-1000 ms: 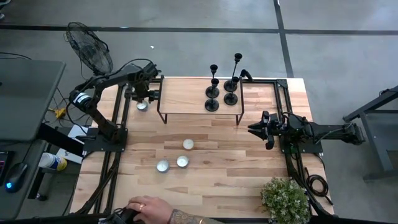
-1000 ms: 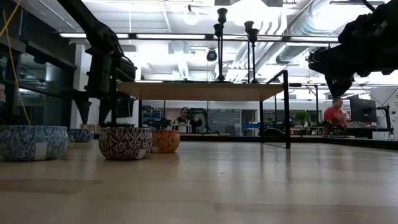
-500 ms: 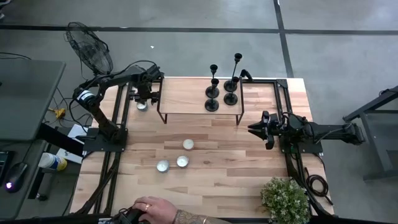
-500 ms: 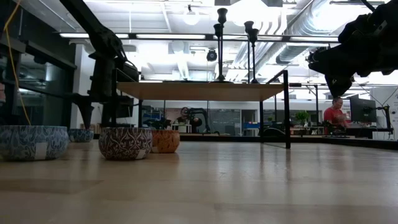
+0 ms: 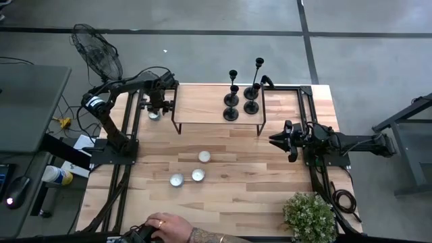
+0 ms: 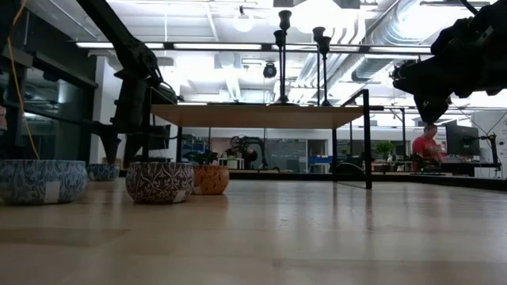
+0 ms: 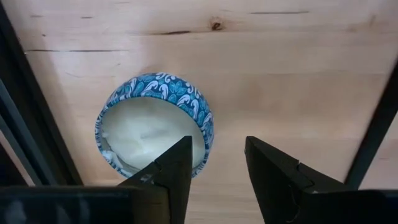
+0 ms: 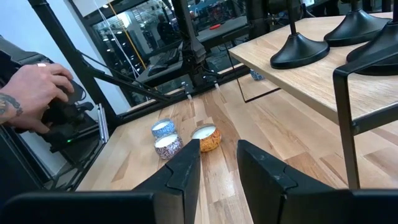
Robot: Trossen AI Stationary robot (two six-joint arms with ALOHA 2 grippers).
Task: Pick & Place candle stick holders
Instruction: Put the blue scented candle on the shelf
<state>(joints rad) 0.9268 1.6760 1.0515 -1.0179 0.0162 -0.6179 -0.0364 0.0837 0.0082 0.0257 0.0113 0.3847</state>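
Three small candle tins (image 5: 191,169) sit on the open worktop (image 5: 229,196) nearest the camera, in front of the raised shelf (image 5: 202,104); at the near edge a person's hand (image 5: 164,228) rests on a controller. Right of the shelf, the right claw (image 5: 273,140) hangs above the worktop, fingers a little apart and empty. Left of the shelf, the left claw (image 7: 216,168) hovers over a fourth, blue-patterned tin (image 7: 154,124), fingers apart, one over the tin's rim and nothing gripped. Four black candle stick holders (image 5: 241,94) stand clustered on the shelf's right end, from its back to near its front edge.

Any pick there likely calls for a grip low on a thin stem and a straight lift, since neighbouring bases nearly touch. Room is tight: the shelf's dark frame legs (image 5: 260,118) and the arm rails flank it. Clear boards lie in front, between shelf and tins.
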